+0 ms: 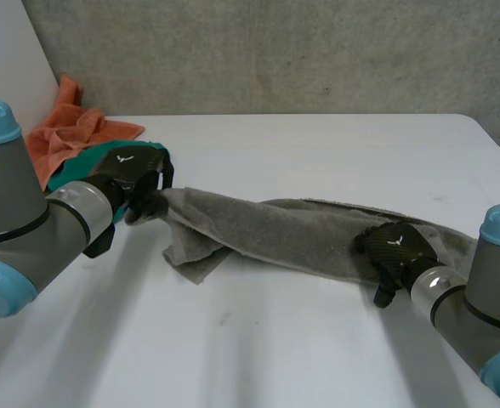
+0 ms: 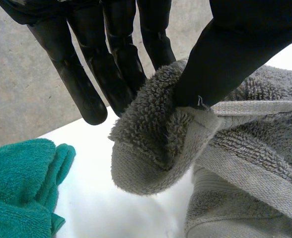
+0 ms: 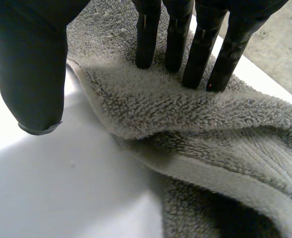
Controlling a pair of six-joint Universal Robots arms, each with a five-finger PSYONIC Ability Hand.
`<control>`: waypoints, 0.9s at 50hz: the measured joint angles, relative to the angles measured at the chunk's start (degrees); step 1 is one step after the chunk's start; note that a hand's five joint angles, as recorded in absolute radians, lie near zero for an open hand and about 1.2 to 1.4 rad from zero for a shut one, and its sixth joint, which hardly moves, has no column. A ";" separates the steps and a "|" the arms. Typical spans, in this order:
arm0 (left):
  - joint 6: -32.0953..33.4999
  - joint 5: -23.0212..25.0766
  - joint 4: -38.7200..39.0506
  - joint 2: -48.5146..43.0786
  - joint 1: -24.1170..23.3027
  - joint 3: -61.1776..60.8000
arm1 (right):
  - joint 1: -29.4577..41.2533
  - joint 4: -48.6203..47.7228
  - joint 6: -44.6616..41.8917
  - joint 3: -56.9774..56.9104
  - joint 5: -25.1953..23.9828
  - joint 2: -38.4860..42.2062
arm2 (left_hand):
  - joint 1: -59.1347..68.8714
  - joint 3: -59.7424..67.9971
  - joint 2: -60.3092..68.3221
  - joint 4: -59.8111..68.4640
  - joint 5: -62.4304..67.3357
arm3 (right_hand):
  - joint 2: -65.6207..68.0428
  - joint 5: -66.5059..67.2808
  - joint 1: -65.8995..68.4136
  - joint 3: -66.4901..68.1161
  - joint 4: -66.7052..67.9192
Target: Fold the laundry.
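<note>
White table [image 1: 318,153]; grey towel [image 1: 292,234], long axis left-right

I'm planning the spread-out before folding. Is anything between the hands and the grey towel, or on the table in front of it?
Nothing visible. The left hand pinches one end of the towel, and the right hand presses straight fingers on the other end. The green cloth and orange cloth lie beyond the left hand.

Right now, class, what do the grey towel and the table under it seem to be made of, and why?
The grey towel looks like terry cloth, probably cotton: looped pile with a flat woven band. The table looks smooth and white, perhaps laminate; its look leaves that open.
</note>
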 measured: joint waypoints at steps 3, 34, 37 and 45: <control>-0.01 0.00 0.00 -0.01 0.04 0.05 | -0.01 -1.01 -0.47 -0.62 0.31 0.77 | 0.00 0.00 0.00 0.00 0.00 | 0.20 0.49 0.78 0.93 0.82; -0.17 -0.01 -0.34 0.21 0.14 -0.92 | -1.19 -1.54 -1.61 -11.05 2.94 6.48 | 0.00 0.09 0.00 0.01 0.00 | 25.59 23.54 21.07 24.39 24.60; -0.06 0.09 -1.35 2.10 0.09 -1.66 | -2.57 7.99 -2.91 -14.92 2.67 -2.47 | 0.00 0.09 0.04 0.01 0.00 | 25.59 23.54 21.07 24.39 24.60; 0.53 0.34 -4.16 6.94 -0.20 -5.89 | -4.63 31.08 -9.95 -25.04 1.90 -10.61 | 0.00 0.09 0.05 0.01 0.00 | 25.59 23.54 21.07 24.39 24.60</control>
